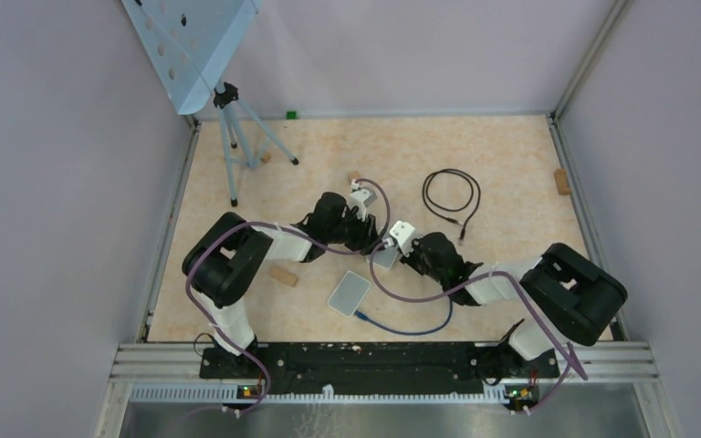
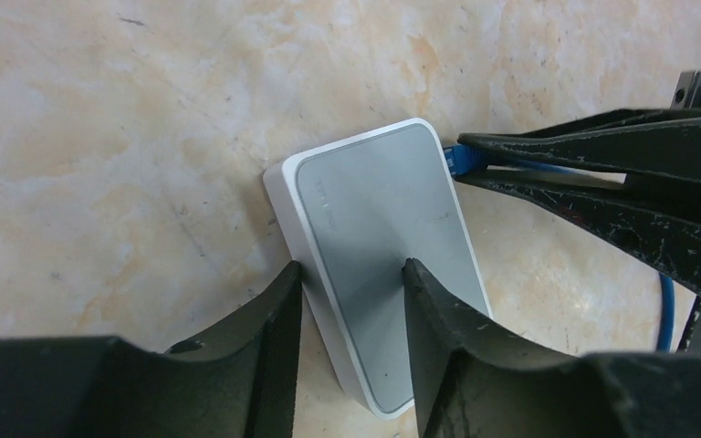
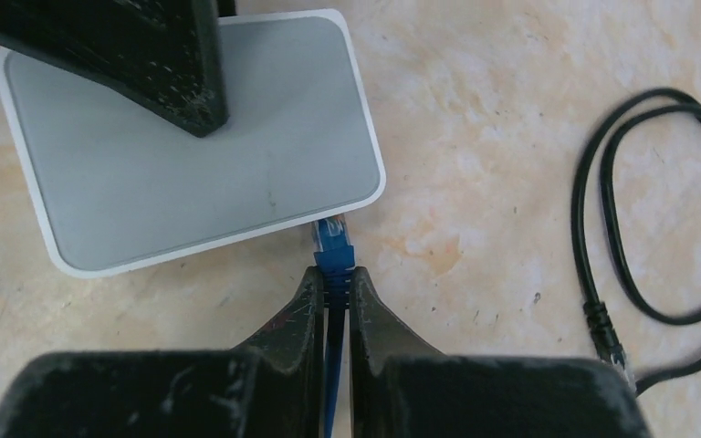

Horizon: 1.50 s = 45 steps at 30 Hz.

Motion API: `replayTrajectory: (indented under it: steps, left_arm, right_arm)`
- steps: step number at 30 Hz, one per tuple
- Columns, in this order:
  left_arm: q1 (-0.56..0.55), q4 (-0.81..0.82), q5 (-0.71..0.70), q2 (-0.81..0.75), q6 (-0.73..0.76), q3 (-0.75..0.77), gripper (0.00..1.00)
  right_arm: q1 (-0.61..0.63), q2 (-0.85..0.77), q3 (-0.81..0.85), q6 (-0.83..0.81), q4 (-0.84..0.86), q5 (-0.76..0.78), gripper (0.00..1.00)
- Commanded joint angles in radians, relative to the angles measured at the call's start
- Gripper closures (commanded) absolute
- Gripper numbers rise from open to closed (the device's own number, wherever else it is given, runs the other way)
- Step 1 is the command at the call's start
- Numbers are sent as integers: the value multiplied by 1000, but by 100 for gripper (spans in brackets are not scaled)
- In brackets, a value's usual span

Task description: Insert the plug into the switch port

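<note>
The switch [image 2: 374, 201] is a flat white box with a grey top, lying on the table [image 3: 173, 182]. My left gripper [image 2: 351, 266] is opening at its near end: one finger is against the white side and the other finger [image 3: 192, 91] rests on the grey face. My right gripper [image 3: 333, 274] is shut on the blue plug [image 3: 334, 242] by its ribbed boot. The plug's clear tip sits at the switch's side edge, near a corner [image 2: 459, 160]. The port is hidden. From above, both grippers [image 1: 374, 245] [image 1: 404, 255] meet over the switch [image 1: 385, 256].
A second grey-and-white box [image 1: 349, 294] lies nearer the arm bases, with the blue cable's other end at its edge. A coiled black cable [image 1: 452, 196] lies right of the switch [image 3: 639, 228]. Wooden blocks [image 1: 283, 276] [image 1: 561, 181] and a tripod [image 1: 237, 137] stand around.
</note>
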Motion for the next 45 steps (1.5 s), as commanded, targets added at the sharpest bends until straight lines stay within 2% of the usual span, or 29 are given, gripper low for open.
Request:
replayTrajectory:
  steps: [1, 4, 8, 13, 16, 21, 24, 28, 32, 36, 38, 41, 45]
  left_arm:
    - [-146, -54, 251, 30, 64, 38, 50]
    - [-110, -38, 211, 34, 31, 27, 43]
    - [-50, -3, 122, 24, -39, -17, 31]
    - [44, 90, 115, 5, -125, -104, 28]
    - [45, 82, 113, 6, -119, -105, 32]
    - [16, 78, 152, 10, -107, -105, 49]
    - [-36, 66, 159, 2, -95, -103, 51]
    - [-94, 140, 267, 22, -122, -147, 56]
    - [-138, 165, 296, 43, -121, -176, 60]
    - [-175, 143, 288, 49, -106, -142, 61]
    - [-168, 121, 249, 39, -99, -128, 58]
    - [-89, 44, 179, -11, -77, -93, 52]
    - [42, -48, 16, -104, -32, -11, 28]
  right_arm:
    - [31, -61, 119, -115, 23, -427, 100]
    - [31, -85, 99, -63, 6, -430, 100]
    - [31, -83, 50, 24, 11, -336, 100]
    - [31, -90, 2, 94, 26, -293, 100]
    - [31, -82, -1, 111, 32, -274, 100]
    - [31, -44, 32, 123, 53, -265, 100]
    - [31, -11, 60, 121, 87, -269, 100]
    - [31, 17, 114, 83, 97, -301, 100]
    - [32, 8, 164, 20, 70, -342, 100]
    - [29, -7, 231, -3, 1, -306, 100]
    - [28, -11, 241, 4, -14, -265, 100]
    - [28, -16, 189, 52, -21, -165, 100]
    - [26, -38, 75, 137, 35, -71, 100]
